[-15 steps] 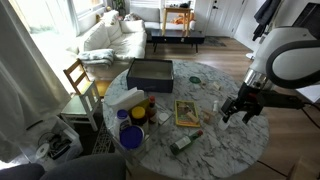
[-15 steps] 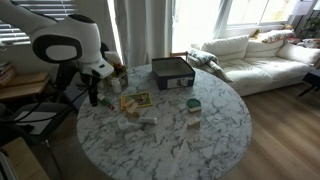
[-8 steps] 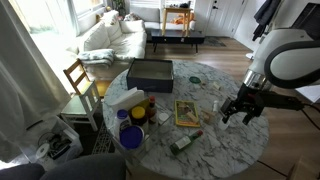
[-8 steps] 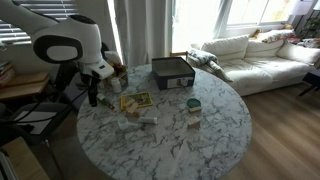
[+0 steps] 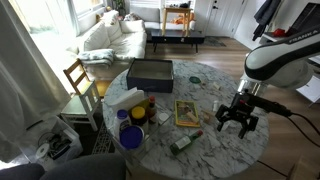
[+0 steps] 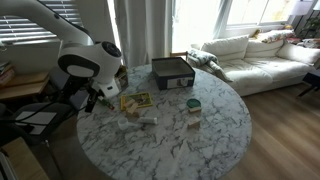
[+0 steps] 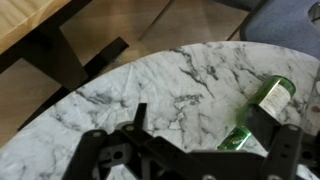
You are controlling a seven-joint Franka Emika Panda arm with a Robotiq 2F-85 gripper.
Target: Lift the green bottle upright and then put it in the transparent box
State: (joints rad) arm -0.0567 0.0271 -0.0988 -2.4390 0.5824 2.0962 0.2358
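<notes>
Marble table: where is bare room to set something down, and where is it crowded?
Bare: the broad stretch of table between the small green container and the near rim. Crowded: around the white bag and blue tub.

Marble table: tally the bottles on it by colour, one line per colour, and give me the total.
green bottle: 1 (lying on its side)
dark brown bottle: 1 (standing upright)
Total: 2
</notes>
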